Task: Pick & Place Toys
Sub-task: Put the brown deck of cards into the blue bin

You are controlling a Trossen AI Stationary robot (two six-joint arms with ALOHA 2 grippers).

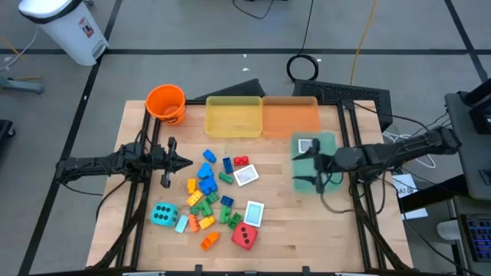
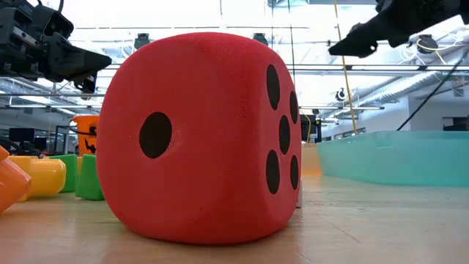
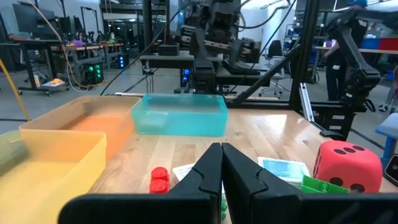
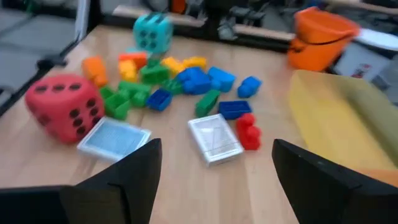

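Note:
The toys lie loose on the table's middle: a heap of small bricks (image 1: 209,190), a cyan die (image 1: 163,215), a red die (image 1: 245,235) and two white cards (image 1: 246,175) (image 1: 254,213). Another card (image 1: 307,145) lies in the teal tray (image 1: 326,142). My right gripper (image 1: 305,159) hovers open above that tray, pointing toward the toys; in its wrist view nothing is between its fingers (image 4: 214,180). My left gripper (image 1: 184,162) waits shut at the table's left, above the wood, its fingertips closed together (image 3: 222,162).
An orange bucket (image 1: 166,103) stands at the far left. A yellow tray (image 1: 233,116) and an orange tray (image 1: 290,115) sit side by side along the far edge. Bare wood shows at the near right, between the red die and the teal tray.

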